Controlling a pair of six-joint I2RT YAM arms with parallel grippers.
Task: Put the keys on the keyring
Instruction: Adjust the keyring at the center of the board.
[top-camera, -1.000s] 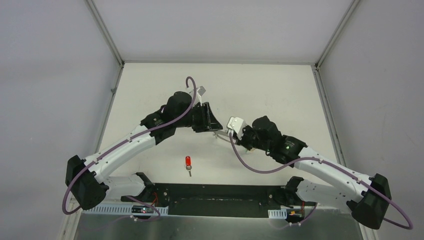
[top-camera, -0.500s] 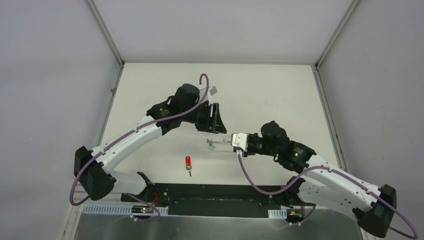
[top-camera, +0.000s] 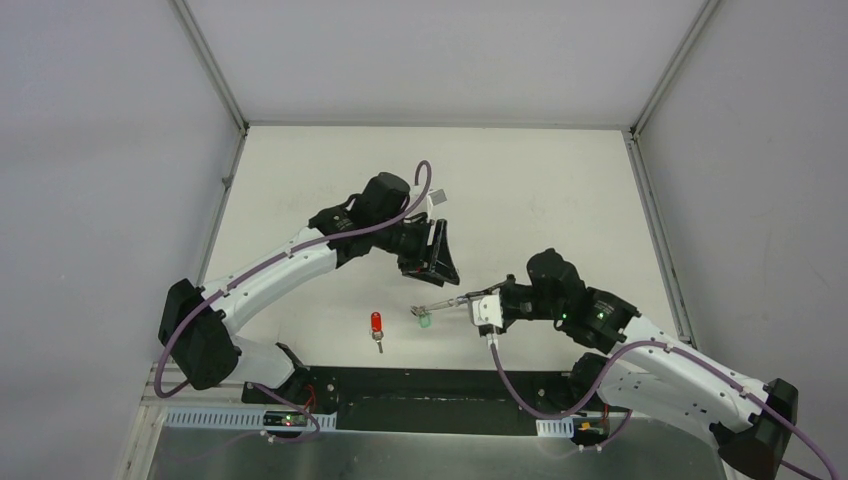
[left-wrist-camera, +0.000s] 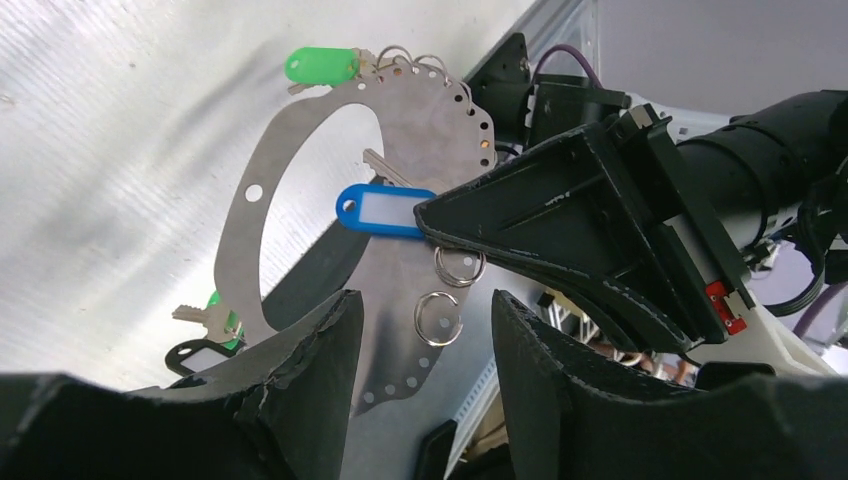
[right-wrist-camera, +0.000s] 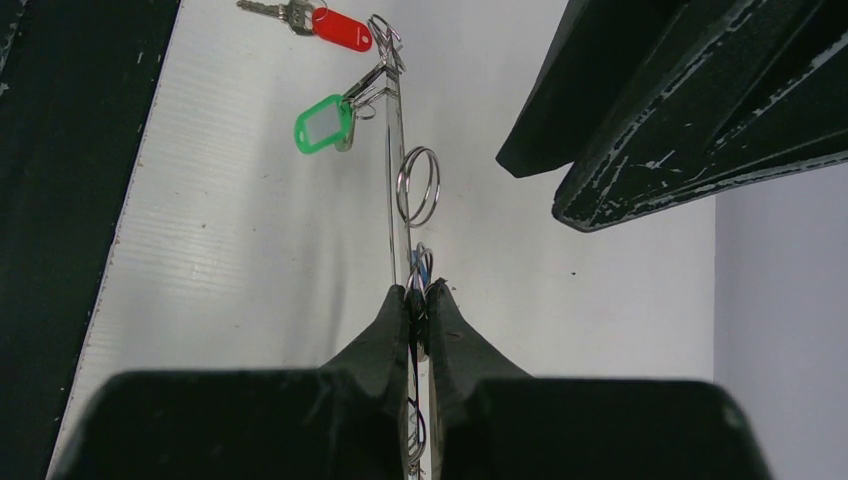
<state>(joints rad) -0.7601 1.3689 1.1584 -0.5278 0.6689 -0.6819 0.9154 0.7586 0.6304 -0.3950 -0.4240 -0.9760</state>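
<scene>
My right gripper (right-wrist-camera: 415, 295) is shut on the rim of the keyring (right-wrist-camera: 395, 150), which I see edge-on here. In the top view the right gripper (top-camera: 468, 302) holds the keyring (top-camera: 440, 305) out to the left above the table. A green-headed key (top-camera: 424, 320) hangs at the ring's far end, green tag (right-wrist-camera: 322, 125). The left wrist view shows the keyring (left-wrist-camera: 440, 110) as a flat grey loop carrying a green tag (left-wrist-camera: 320, 65), a blue tag (left-wrist-camera: 385, 210) and small split rings. My left gripper (left-wrist-camera: 422, 305) is open and empty, just above the ring (top-camera: 437, 258). A red-headed key (top-camera: 377, 323) lies on the table.
The black base plate (top-camera: 440, 385) runs along the table's near edge, close in front of the red key. Metal frame rails (top-camera: 215, 190) border the white table at the left and right. The left gripper's fingers (right-wrist-camera: 680, 100) hang close over the ring's right side.
The left jaws have opened. The right arm has carried the keyring toward the near edge, with the green key on it. The red key has stayed put.
</scene>
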